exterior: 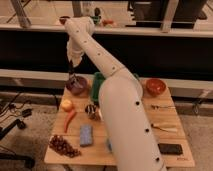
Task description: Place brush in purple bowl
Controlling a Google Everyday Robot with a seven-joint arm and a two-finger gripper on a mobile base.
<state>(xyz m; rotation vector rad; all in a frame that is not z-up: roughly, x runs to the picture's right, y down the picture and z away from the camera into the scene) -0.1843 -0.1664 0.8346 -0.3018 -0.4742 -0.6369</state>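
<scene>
The purple bowl [76,87] stands at the table's back left, round and dark maroon. My gripper [73,64] hangs right above it at the end of the white arm that reaches up and over from the lower right. It is shut on the brush [72,76], a slim dark thing that hangs straight down from the fingers, its lower end at the bowl's rim or just inside it. The brush's head is hard to make out against the dark bowl.
A green tray [97,80] is next to the bowl, partly behind my arm. An orange bowl [155,86] stands back right. A yellow fruit [66,104], red pepper [69,118], blue sponge [86,135], grapes [63,145], pale utensils [163,107] and a black slab [170,148] lie about the wooden table [125,160].
</scene>
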